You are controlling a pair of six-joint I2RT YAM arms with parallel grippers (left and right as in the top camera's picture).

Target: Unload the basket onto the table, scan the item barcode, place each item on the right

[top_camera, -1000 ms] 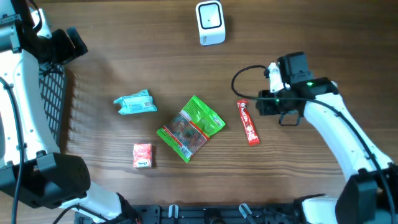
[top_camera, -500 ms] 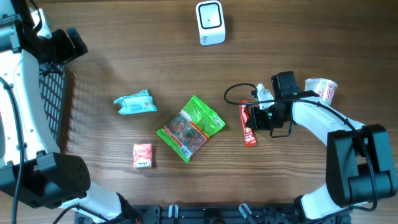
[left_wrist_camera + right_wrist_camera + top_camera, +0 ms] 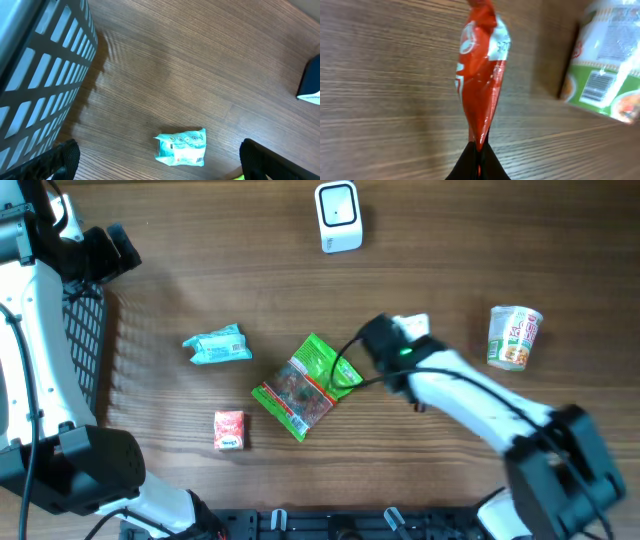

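Between my right fingertips, near the middle of the table, sits the red bar. My right gripper is closed tight on one crimped end of its wrapper, and the rest of the bar points straight away from the jaws over the bare wood. White lettering shows on the wrapper but is too blurred to read. I see no barcode on the face turned toward my wrist camera. From overhead my own arm covers the bar.

The cup stands toward the right edge, well apart from the bar. In my wrist view it shows a barcode on its side.

The green bag lies just left of my right wrist, at the centre of the table. The teal packet lies further left, and the small red box lies toward the front edge.

The scanner stands at the back edge, well apart from my right gripper.

My left gripper stands wide and holds nothing, near the back left corner. The basket is at the left edge.
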